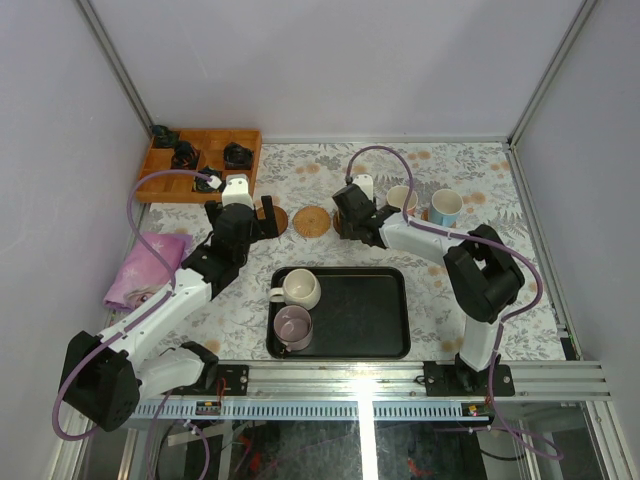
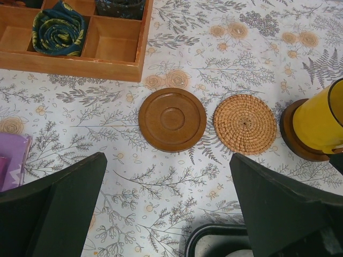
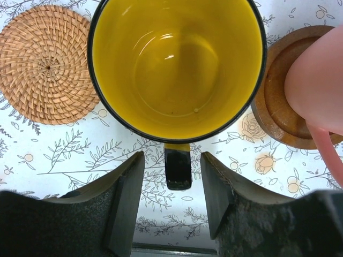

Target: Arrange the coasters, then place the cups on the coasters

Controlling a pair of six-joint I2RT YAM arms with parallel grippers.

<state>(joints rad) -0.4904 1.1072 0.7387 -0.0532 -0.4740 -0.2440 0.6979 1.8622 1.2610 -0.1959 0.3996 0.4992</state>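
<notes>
1. The coasters lie in one row beyond the far edge of the black tray [image 1: 385,300], so I judge that the arranging part is finished.
2. The yellow cup [image 3: 177,64] stands on a dark coaster [image 2: 289,136], beyond the middle of the tray's far edge.
3. The right gripper [image 3: 172,156] is half wide. Its jaws stand on each side of the cup's black handle [image 3: 178,168] with a small gap on both sides, so it holds nothing.
4. The pink cup [image 3: 321,75] stands on a dark wooden coaster [image 3: 278,91], beyond the tray's far right corner.
5. The blue-handled cup [image 1: 446,206] stands farther right of the tray. It seems to be on a coaster too, but the top view is too small to be sure.
6. Two coasters are bare: the plain wooden coaster [image 2: 172,119] and the woven coaster [image 2: 245,123] beside it, both beyond the left part of the tray's far edge.
7. Two cups are on the tray, near its left edge: the cream-white cup [image 1: 298,288] and the lilac cup [image 1: 292,325] nearer the arms.
8. The left gripper [image 2: 167,158] is fully wide and empty. It hangs above the table beyond the tray's far left corner.
9. In my judgement three of five cups are placed, and the two tray cups must go to the two bare coasters.
</notes>
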